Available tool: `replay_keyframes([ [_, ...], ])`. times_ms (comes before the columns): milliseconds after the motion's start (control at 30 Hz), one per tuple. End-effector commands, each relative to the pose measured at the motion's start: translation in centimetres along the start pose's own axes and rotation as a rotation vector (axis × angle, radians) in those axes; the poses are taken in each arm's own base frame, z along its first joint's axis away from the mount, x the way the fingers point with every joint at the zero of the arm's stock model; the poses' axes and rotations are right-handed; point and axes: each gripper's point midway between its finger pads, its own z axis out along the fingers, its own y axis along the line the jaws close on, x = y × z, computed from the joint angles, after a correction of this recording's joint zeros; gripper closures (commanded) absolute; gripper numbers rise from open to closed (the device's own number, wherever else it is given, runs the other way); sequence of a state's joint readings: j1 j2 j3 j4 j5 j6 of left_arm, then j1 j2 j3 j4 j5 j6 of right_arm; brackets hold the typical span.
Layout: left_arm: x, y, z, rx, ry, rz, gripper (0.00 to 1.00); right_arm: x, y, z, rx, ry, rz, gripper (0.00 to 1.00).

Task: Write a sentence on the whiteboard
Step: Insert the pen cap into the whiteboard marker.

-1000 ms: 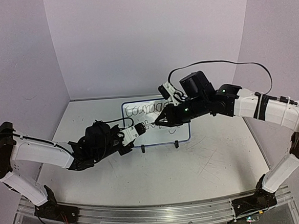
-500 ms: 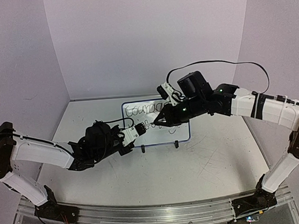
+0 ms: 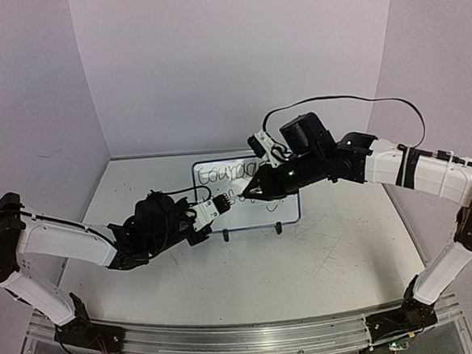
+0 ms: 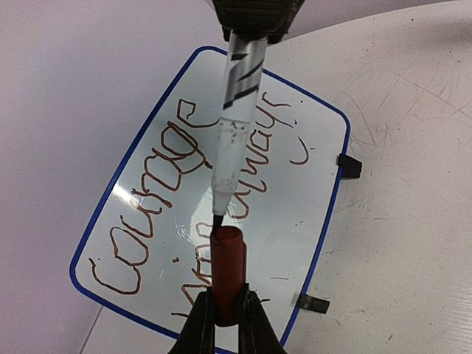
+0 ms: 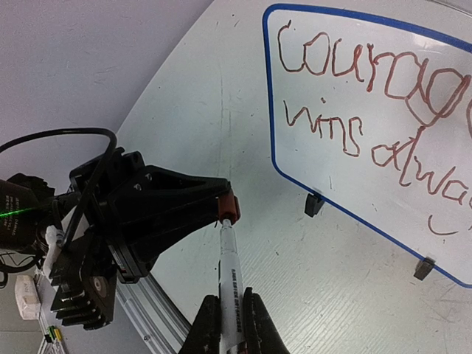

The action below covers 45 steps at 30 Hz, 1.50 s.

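Resting mid-table, the whiteboard (image 4: 295, 199) looks light and glossy, likely to slide. Its blue frame is the safest hold, since the sentence (image 5: 346, 74) written across it would smear. Just in front of the board, the right gripper (image 5: 231, 313) clamps the slim, stiff marker (image 4: 234, 125), and the left gripper (image 4: 225, 310) pinches its cap (image 4: 227, 273).
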<state>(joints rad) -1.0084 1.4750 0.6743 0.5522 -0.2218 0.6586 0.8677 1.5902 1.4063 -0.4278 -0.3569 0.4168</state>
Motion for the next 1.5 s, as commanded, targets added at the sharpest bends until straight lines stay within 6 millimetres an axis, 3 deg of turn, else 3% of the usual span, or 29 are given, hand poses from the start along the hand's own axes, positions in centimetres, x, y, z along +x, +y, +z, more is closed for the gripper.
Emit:
replay_keyframes([
  [0,-2.2,1.6,0.1,-0.057,-0.058,-0.005,1.00,-0.4,0.5,0.4,-0.012,-0.004,-0.013,1.00],
  [600,-3.0,0.7,-0.1,-0.023,-0.060,0.068,1.00,-0.2,0.3,2.9,-0.020,0.059,0.003,1.00],
  [900,-4.2,1.2,0.1,-0.042,-0.054,0.045,1.00,0.8,0.1,5.7,-0.026,0.138,0.043,1.00],
  [1200,-7.1,0.2,-0.9,-0.045,-0.105,0.088,1.00,3.6,1.6,10.4,-0.072,0.187,0.079,1.00],
  [1467,-8.1,-0.7,-3.2,-0.048,-0.131,0.059,1.00,3.2,1.5,9.7,-0.063,0.134,0.069,1.00],
])
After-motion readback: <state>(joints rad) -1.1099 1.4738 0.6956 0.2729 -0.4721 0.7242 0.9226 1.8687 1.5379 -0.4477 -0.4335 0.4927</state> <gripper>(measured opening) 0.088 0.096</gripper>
